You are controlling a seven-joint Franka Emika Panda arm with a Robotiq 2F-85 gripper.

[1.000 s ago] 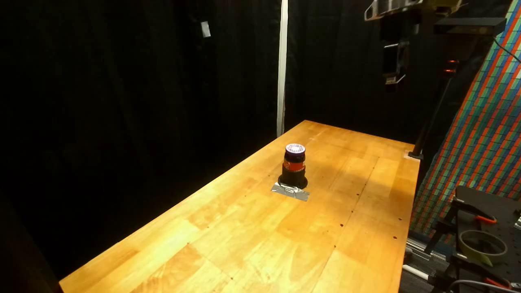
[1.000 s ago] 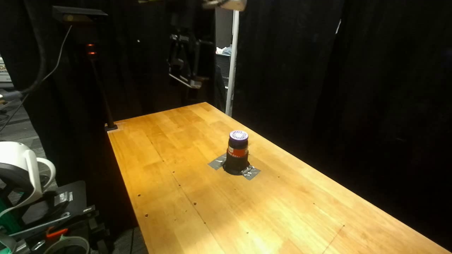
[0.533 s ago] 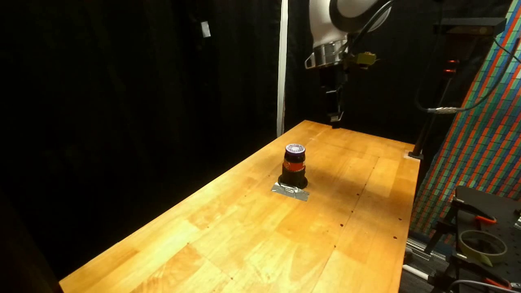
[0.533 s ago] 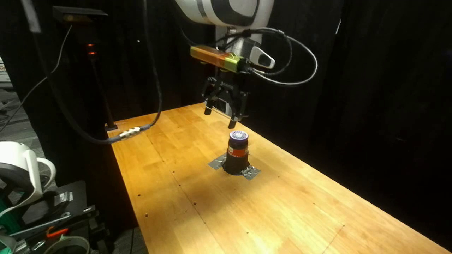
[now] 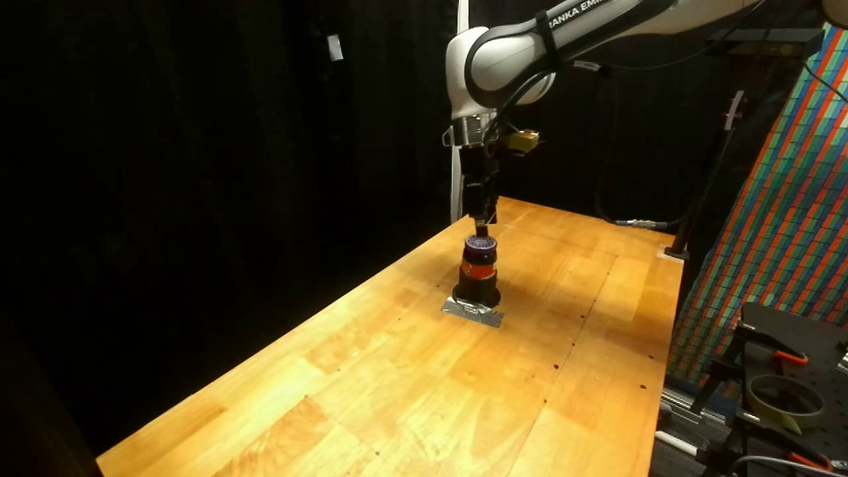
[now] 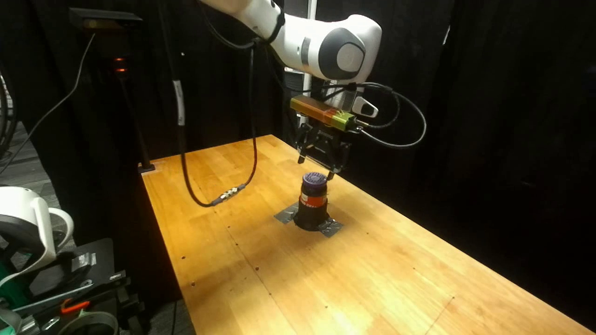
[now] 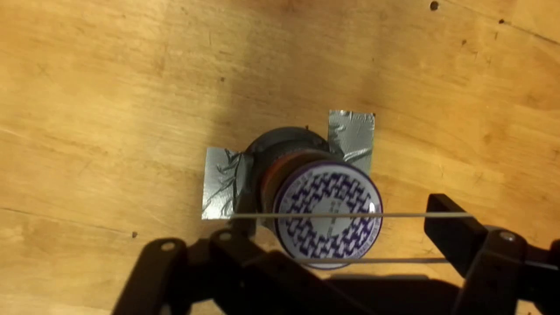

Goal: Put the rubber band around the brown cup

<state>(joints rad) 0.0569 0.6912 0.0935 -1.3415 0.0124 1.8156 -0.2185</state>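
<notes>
- Nearest in the wrist view, the black two-fingered gripper (image 7: 340, 216) stands wide; we judge its fingers (image 7: 450, 225) are spread to keep the thin tan rubber band (image 7: 350, 215) stretched as an open loop.
- Just beyond, both strands cross over the purple-and-white patterned top (image 7: 321, 197) of the dark brown cylindrical cup with an orange-red stripe (image 6: 313, 201). The band is not yet around it; whether it touches the top, we cannot quite tell.
- Farther down, the cup stands upright on the honey-coloured wooden table (image 6: 396, 260), two silver tape strips (image 7: 352, 135) at its foot, presumably so it will not slide or tip when the band is worked down.
- Only the wrist view parts the band into two strands; both exterior views make it little more than a faint line, yet they show us the cup's height and stripe.
- Farthest off, a multicoloured striped sheet (image 5: 795, 199) appears in an exterior view, outside the wrist view.
</notes>
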